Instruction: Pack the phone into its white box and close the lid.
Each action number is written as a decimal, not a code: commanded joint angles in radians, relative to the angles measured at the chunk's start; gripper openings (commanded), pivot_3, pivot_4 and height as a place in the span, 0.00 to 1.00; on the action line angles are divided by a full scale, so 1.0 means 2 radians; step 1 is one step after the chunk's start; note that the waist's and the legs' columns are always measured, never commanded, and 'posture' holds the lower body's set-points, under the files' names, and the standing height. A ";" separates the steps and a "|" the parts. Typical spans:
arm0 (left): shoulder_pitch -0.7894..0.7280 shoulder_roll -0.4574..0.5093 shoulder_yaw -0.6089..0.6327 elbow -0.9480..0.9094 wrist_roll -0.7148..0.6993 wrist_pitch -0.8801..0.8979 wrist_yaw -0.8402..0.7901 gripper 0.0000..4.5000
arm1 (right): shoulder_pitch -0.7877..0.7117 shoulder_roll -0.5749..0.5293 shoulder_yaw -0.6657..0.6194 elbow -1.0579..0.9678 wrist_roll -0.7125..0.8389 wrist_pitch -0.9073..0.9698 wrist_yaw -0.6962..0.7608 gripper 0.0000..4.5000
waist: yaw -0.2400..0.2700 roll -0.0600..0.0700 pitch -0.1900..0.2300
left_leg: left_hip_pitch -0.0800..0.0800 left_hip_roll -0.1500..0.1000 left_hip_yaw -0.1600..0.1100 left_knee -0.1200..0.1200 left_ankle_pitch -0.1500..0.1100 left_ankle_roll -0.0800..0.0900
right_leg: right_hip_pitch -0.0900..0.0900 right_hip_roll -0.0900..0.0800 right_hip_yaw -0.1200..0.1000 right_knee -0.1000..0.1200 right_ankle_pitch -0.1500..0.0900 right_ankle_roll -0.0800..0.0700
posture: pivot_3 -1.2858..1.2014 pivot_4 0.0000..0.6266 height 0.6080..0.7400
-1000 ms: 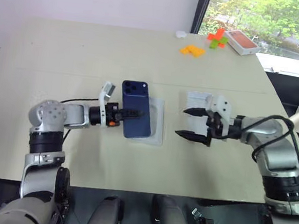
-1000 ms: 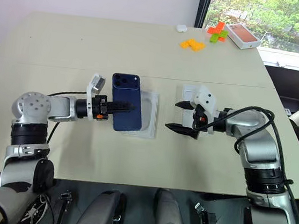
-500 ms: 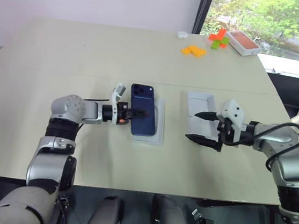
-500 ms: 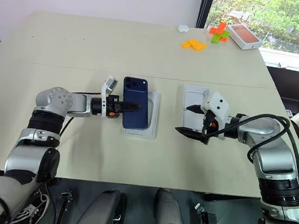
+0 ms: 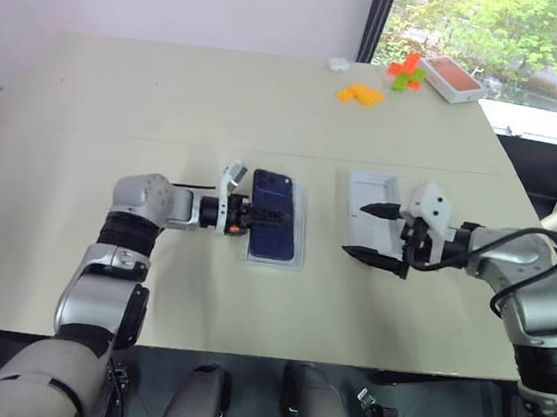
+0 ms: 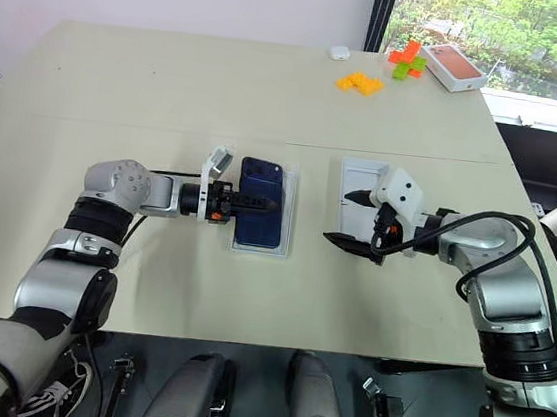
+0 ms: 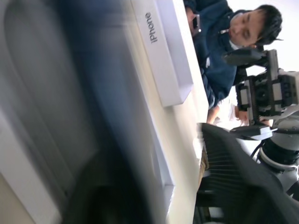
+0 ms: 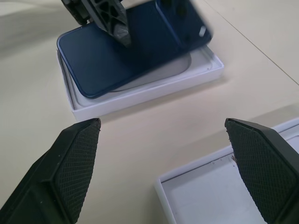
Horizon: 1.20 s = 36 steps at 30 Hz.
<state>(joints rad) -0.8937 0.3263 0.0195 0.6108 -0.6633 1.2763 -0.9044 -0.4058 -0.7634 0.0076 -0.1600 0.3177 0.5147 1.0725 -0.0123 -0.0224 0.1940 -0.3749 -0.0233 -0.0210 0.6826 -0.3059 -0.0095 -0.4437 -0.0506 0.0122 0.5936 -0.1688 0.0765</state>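
Straddling the phone (image 6: 260,215) over the white box (image 8: 140,95), left tool (image 6: 259,204) spread; right tool (image 6: 351,220) agape, empty.

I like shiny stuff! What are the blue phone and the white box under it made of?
The phone looks like smooth glass or glossy plastic on its back: it is dark blue with a soft sheen. The white box looks like stiff matte cardboard, with thin, low walls and crisp folded corners. Neither can be told for sure by looks alone.
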 commanded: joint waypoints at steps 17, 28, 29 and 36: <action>-0.015 0.083 -0.055 -0.086 0.011 0.003 -0.086 0.99 | -0.028 0.009 0.018 0.010 0.002 -0.019 -0.010 1.00 | 0.000 0.000 0.000 | 0.000 0.000 0.000 0.000 0.000 0.000 | 0.000 0.000 0.000 0.000 0.000 0.000 | 0.52 0.24 1.00; 0.045 0.154 -0.061 -0.212 0.046 -0.098 -0.096 0.99 | -0.043 0.014 0.026 0.014 0.001 -0.014 -0.015 1.00 | -0.001 0.000 0.000 | 0.000 0.000 0.000 0.000 0.000 0.000 | 0.000 0.000 0.000 0.000 0.000 0.000 | 0.52 0.24 1.00; 0.054 0.164 -0.050 -0.238 0.048 -0.118 -0.095 0.99 | -0.043 0.012 0.029 0.015 -0.003 -0.015 -0.015 1.00 | -0.001 0.000 0.000 | 0.000 0.001 0.000 0.000 0.000 0.000 | 0.000 0.000 0.000 0.000 0.000 0.000 | 0.52 0.24 1.00; 0.111 0.189 0.009 -0.296 0.048 -0.213 -0.077 0.99 | -0.073 0.037 0.035 0.041 -0.015 -0.026 -0.034 1.00 | 0.000 0.000 0.000 | 0.000 0.001 0.001 0.000 0.000 0.000 | 0.000 0.000 0.001 0.000 0.000 -0.001 | 0.52 0.24 1.00</action>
<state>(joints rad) -0.6767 0.7210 0.0009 0.0360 -0.5748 0.9144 -1.0802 -0.5118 -0.6985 0.0836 -0.0695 0.2893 0.4848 1.0166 -0.0132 -0.0217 0.1944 -0.3740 -0.0219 -0.0191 0.6829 -0.3060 -0.0092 -0.4442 -0.0504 0.0137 0.5942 -0.1695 0.0750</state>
